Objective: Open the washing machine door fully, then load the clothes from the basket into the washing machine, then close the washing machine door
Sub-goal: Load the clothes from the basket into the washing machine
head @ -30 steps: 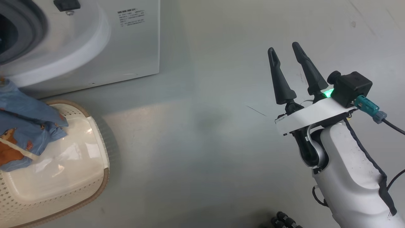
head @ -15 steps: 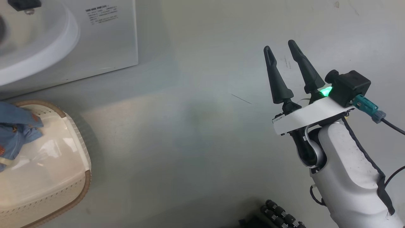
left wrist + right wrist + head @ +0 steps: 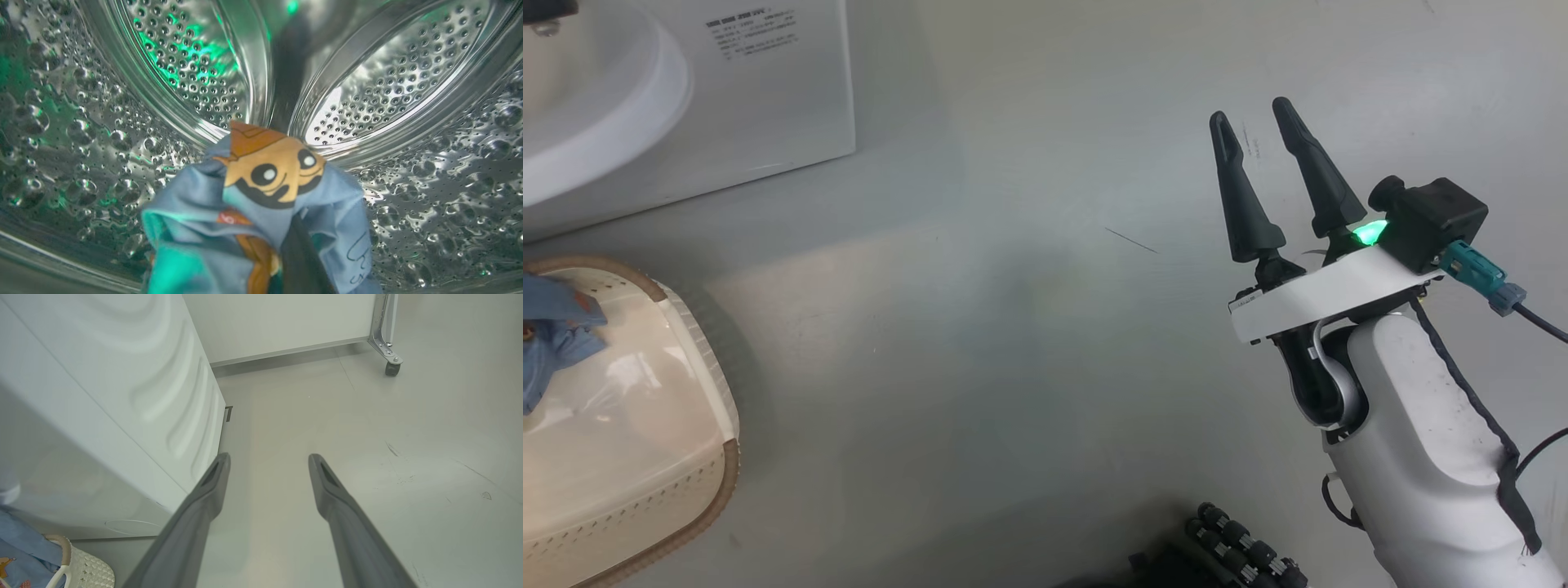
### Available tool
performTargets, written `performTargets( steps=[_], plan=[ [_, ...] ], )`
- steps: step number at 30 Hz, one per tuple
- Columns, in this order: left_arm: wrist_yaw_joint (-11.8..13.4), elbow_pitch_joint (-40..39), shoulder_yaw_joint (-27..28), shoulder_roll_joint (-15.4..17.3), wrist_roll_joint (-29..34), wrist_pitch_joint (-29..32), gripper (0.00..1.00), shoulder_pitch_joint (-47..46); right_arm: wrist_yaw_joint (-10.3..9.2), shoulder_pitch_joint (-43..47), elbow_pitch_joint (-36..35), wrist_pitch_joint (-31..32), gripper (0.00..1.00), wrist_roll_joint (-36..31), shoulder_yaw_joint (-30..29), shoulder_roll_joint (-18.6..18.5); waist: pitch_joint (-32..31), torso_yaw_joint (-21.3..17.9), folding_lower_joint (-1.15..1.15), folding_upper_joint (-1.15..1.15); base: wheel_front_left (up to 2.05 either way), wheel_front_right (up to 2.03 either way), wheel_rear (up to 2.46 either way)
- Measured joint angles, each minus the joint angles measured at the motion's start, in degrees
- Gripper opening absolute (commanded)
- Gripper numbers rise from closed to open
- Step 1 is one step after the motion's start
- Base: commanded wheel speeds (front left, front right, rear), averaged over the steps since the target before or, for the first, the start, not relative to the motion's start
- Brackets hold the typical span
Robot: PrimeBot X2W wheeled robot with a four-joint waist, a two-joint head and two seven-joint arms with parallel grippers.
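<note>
Bottom centre, left gripper [image 3: 282, 245] clenched on the clothes [image 3: 261, 192], fingers [image 3: 302, 265] mostly hidden under fabric, inside the washing machine [image 3: 388, 81] drum, right gripper [image 3: 1251, 114] at right spread wide, empty, basket [image 3: 731, 469] cut off at lower left

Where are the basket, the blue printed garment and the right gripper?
basket [image 3: 731, 474], head view, brown rim at its right corner
blue printed garment [image 3: 269, 175], left wrist view, orange cartoon print
right gripper [image 3: 1250, 112], head view, midway between its fingertips
</note>
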Motion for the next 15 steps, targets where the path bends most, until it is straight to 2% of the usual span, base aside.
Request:
performTargets(
  steps=[1,4,15],
  plan=[
    [0.07,1.01,-0.03,-0.75,-0.11,0.08,1.0,0.0,0.0,0.0,0.01,0.0,1.0,-0.01,0.02,0.02,-0.12,0.11,0.0,0.0,0.0,0.0,0.0],
    [0.18,2.54,-0.68,-1.98,-0.25,0.42,1.0,0.01,0.0,-0.01,0.03,0.0,1.0,-0.09,-0.01,0.02,-0.56,0.51,0.0,0.0,0.0,0.0,0.0],
    [0.12,4.23,-1.67,-3.0,-0.68,-1.01,1.0,0.16,0.0,-0.01,0.71,0.0,1.0,-0.23,-0.36,-0.15,-2.57,2.43,0.0,0.0,0.0,0.0,0.0]
  ],
)
